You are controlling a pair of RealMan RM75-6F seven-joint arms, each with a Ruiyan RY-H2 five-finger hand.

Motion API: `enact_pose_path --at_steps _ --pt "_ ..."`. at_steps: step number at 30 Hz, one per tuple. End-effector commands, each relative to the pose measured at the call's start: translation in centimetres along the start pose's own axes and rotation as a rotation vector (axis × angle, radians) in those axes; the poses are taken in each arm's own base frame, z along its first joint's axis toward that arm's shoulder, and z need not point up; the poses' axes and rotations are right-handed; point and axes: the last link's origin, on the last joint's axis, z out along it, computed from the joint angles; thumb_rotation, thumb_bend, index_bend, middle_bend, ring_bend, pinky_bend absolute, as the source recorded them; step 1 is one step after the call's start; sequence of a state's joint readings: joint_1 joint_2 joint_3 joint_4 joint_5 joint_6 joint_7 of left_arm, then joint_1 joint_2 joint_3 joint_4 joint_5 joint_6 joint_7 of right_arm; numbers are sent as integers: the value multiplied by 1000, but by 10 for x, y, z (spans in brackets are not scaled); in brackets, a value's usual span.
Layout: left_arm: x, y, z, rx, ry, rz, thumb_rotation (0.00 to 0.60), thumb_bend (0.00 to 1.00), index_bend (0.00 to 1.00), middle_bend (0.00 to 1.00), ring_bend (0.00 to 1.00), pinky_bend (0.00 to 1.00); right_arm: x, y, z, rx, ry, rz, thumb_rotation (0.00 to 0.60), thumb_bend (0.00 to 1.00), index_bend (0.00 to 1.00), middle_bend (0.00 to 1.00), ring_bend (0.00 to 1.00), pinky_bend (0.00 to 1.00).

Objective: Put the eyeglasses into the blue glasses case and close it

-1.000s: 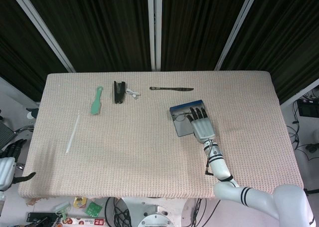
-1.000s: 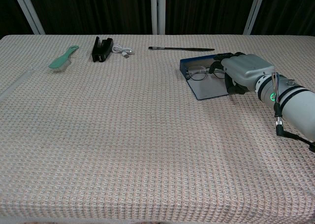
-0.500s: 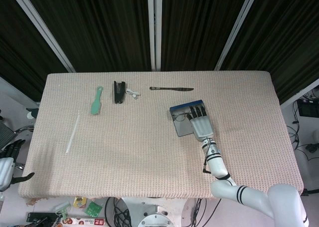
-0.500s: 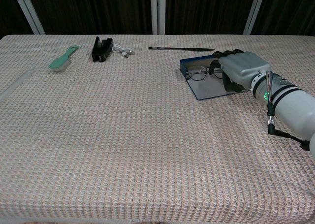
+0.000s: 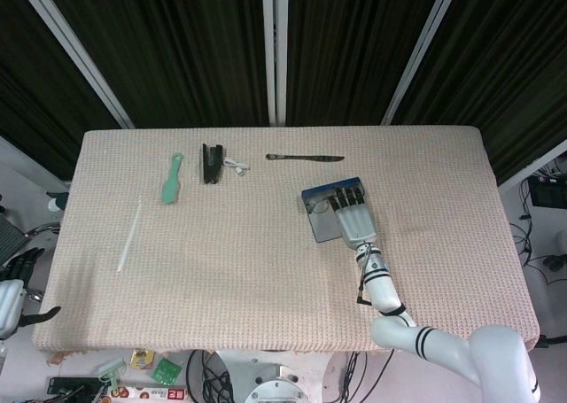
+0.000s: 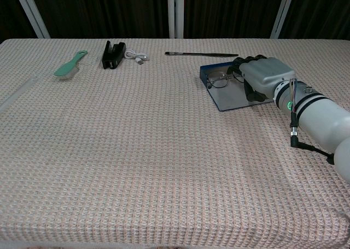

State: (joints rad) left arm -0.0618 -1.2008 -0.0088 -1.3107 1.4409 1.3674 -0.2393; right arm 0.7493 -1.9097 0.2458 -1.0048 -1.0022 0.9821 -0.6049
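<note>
**Glasses lie in the open case, right hand over them**

The glasses lie inside the open blue case, toward its far edge, lenses facing up. The case sits flat on the table, right of centre, its lid not folded over.

The right hand lies palm down over the right side of the case, with its dark fingertips curled down at the right end of the glasses. In the head view the same hand covers much of the case, and only a sliver of the glasses shows to its left. Whether the fingers actually pinch the frame or merely rest on it, I cannot tell from either view.

The left hand sits well off the table at the lower left of the head view, apart from everything on it; its dark fingers look spread and nothing is in them.

Along the far side of the table, well apart from the case, lie 4 other things: a thin dark brush just beyond the case, a white cable, a black stapler touching or just beside the cable, and a green brush further left. A slim white stick lies near the left edge.
</note>
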Motion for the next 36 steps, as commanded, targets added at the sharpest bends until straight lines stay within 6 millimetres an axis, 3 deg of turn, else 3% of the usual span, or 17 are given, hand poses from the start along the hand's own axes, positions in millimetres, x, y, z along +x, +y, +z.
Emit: enact_pose_path --at_steps 1,11,19,27,36 --pt "0 0 0 -1 -1 1 600 0 84 64 81 235 1 -1 2 2 -1 -4 600 1000 139 0 0 0" --pt "2 0 0 3 0 4 600 0 84 64 81 236 5 -8 12 1 -2 -16 600 1000 146 0 0 0" --pt "2 -2 -1 7 -1 -2 600 0 84 65 81 236 8 -7 6 6 29 -7 600 1000 166 0 0 0" --pt "0 0 -1 0 -3 -4 600 0 84 64 81 236 4 -3 2 -4 15 -18 600 1000 304 0 0 0" --pt "1 -3 -2 9 -3 -1 600 0 84 64 81 237 2 -7 10 -9 14 -23 600 1000 278 0 0 0"
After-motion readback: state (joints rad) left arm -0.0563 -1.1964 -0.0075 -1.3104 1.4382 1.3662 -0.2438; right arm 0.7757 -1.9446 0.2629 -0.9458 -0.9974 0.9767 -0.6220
